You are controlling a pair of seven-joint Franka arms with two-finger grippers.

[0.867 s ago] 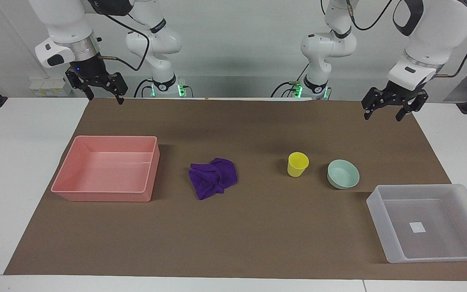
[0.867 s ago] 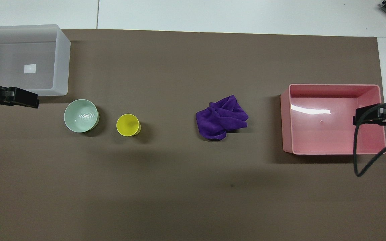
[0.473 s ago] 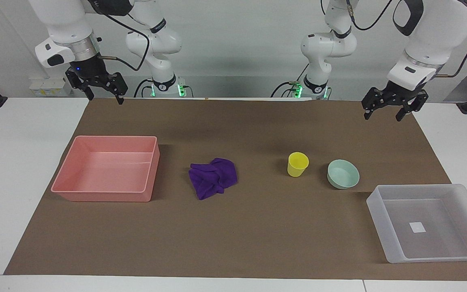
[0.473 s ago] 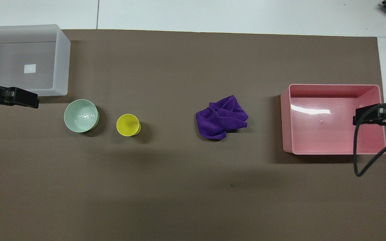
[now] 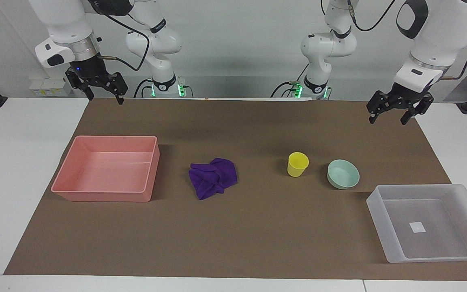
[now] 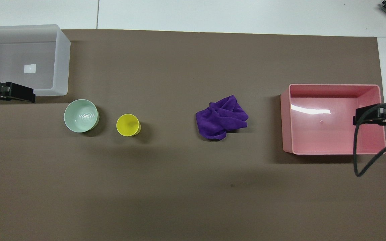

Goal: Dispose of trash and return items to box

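My right hand (image 5: 101,94) waited spread above the worktop (image 5: 14,162) near the pink bin (image 5: 103,194); rag (image 5: 213,177), cup (image 5: 297,164), bowl (image 5: 343,173) and box (image 5: 383,227) lay untouched — only my left hand (image 5: 391,114), spread, had shifted slightly sideways, likely starting toward the bowl.

A row crosses the middle of the mat (image 5: 233,243): pink bin (image 5: 75,172), rag (image 5: 213,177), cup (image 5: 298,164), bowl (image 5: 343,173). Wide bare gaps lie between bin and rag and between rag and cup; the cup and bowl stand near each other, apart (a narrow gap). The box (image 5: 379,215) sits just beside the bowl, farther from the robots, at the left arm's end. The mat nearer to the robots than the row is bare.
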